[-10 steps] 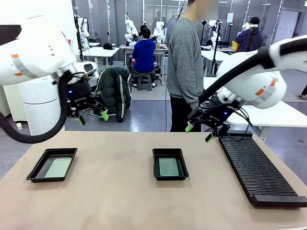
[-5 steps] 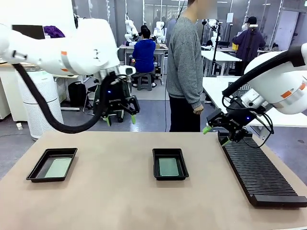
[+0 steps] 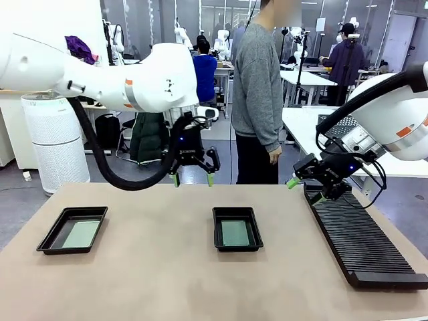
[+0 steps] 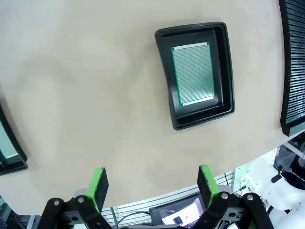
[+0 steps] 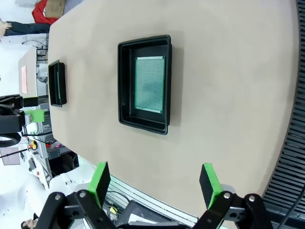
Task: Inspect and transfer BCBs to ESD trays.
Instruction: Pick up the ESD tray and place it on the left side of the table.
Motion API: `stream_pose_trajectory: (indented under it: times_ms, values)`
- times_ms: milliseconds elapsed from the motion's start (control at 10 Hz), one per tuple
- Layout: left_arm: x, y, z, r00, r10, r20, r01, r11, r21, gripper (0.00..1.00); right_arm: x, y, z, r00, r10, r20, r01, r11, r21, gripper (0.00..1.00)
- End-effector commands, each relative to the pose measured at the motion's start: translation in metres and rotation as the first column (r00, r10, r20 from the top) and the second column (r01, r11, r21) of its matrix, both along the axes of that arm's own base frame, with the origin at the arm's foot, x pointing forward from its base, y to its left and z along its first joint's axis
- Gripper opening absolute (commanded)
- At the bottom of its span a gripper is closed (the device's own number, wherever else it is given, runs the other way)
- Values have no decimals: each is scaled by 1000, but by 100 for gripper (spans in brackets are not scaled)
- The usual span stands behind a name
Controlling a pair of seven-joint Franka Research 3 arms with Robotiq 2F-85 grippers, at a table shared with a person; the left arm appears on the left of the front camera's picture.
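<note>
Green, thin rectangular circuit boards [image 3: 235, 233] [image 3: 81, 234] lie flat in 2 shallow black plastic trays [image 3: 237, 247] [image 3: 47, 240] on the bench [image 3: 167, 281]. Both tools [image 3: 192, 180] [image 3: 306, 188] hover wide, empty; any pickup should descend squarely, gripping board edges.

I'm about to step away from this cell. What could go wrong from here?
1. The left end effector hangs open above the table's middle, away from the person; a swing outward might clip them.
2. The right end effector hovers left of the black rack and could knock it.
3. Each BCB lies flat inside its ESD tray, so picking one up risks hitting the rim.
</note>
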State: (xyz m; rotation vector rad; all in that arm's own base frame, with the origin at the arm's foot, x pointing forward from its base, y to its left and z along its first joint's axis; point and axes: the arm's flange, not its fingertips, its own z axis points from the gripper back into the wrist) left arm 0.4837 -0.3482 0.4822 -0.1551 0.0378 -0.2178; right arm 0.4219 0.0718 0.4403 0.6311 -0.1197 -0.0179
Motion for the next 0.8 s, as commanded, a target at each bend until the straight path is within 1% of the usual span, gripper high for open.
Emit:
stream_pose_trajectory:
  times_ms: [0,100,200,400,700]
  values:
    - [8,-23,-4,998,53,27,-54,998,35,100,-1,3,2,1000,-18,0,18,1000,-5,100]
    - [13,-34,-12,996,84,28,-85,996,29,100,-1,3,2,1000,-18,0,18,1000,-5,100]
    - [15,-41,-20,996,89,19,-90,995,35,100,-1,3,2,1000,-18,0,18,1000,-5,100]
    - [11,-57,-33,991,118,68,-121,992,34,100,-1,3,2,1000,-18,0,18,1000,-5,100]
    - [9,-65,-57,985,150,83,-153,988,33,100,-1,3,2,1000,-18,0,18,1000,-5,100]
